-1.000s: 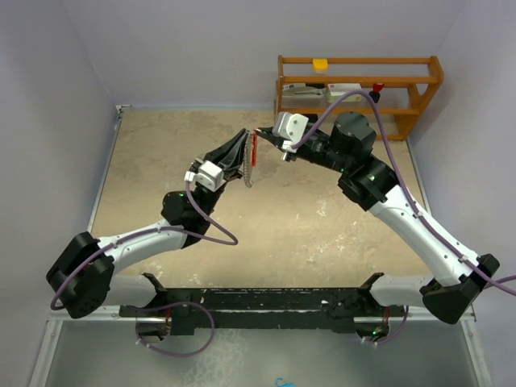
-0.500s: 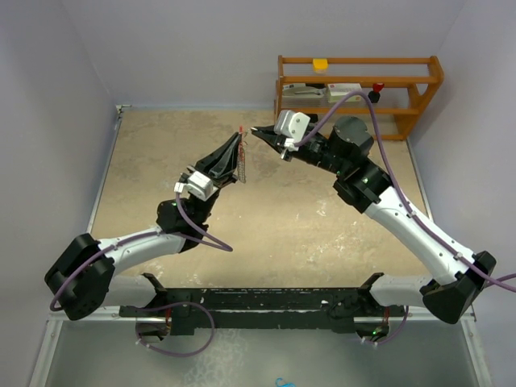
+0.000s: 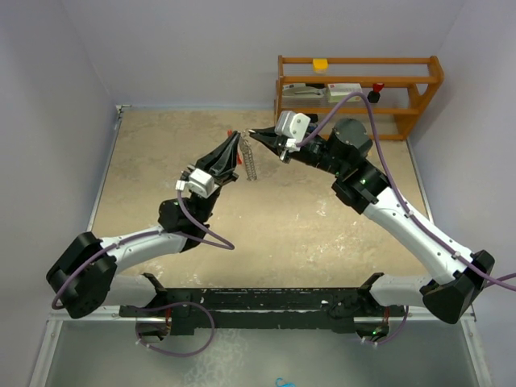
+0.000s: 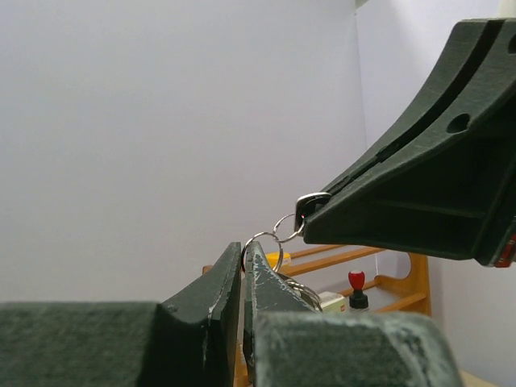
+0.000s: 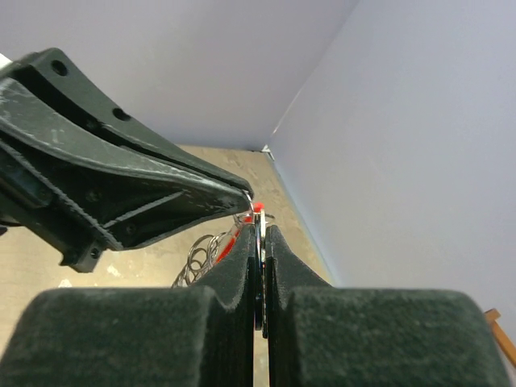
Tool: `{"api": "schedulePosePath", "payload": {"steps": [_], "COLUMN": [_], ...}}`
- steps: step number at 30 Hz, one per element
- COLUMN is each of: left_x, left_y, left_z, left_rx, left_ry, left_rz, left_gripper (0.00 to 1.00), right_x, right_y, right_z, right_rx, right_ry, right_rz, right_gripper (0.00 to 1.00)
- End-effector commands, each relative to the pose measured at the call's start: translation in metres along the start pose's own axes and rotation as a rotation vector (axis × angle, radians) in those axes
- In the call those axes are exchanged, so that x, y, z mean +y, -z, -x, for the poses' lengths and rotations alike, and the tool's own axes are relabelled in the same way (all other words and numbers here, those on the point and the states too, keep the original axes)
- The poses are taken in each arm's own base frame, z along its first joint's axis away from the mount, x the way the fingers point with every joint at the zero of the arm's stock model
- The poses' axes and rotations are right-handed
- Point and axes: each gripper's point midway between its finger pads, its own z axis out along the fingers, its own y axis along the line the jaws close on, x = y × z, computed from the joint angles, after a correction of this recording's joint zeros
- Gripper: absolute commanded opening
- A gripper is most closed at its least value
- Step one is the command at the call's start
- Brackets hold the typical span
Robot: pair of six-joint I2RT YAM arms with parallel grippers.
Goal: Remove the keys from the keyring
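- The left end effector (image 3: 233,147) is clamped shut on the keyring (image 3: 251,165), which is held up well above the table (image 3: 306,226). Over the last second it has been drawn a little leftward.
- The keyring's silver chain is seen dangling between the two tips.
- The right end effector (image 3: 256,135) is pinched shut on one of the keys (image 4: 311,203).
- A small ring (image 4: 284,226) is still seen joining key to keyring, so the pull is judged begun and the key not yet freed.
- The shelf (image 3: 359,85) beyond is left untouched.
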Motion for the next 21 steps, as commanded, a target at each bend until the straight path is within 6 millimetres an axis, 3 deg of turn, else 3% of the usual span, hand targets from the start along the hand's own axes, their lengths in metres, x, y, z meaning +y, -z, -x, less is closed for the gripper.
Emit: {"api": "schedulePosePath", "payload": {"steps": [1,10,21], "left_x": [0.032,0.040,0.016], "left_y": [-0.014,-0.030,-0.028], "left_z": [0.046,0.028,0.022], "left_rx": [-0.181,-0.149,-0.161], "left_ry": [-0.005,-0.078,-0.081], "left_rz": [0.166,0.239,0.107], "left_gripper": [0.00,0.00,0.00], "right_x": [-0.002,0.015,0.011], "right_y": [0.010,0.008,0.008], "right_z": [0.044,0.040,0.044], "right_rx": [-0.125,-0.119,-0.123], "right_ry": [0.028,-0.004,0.009], "right_rz": [0.007,0.098,0.086], "right_gripper": [0.00,0.00,0.00]}}
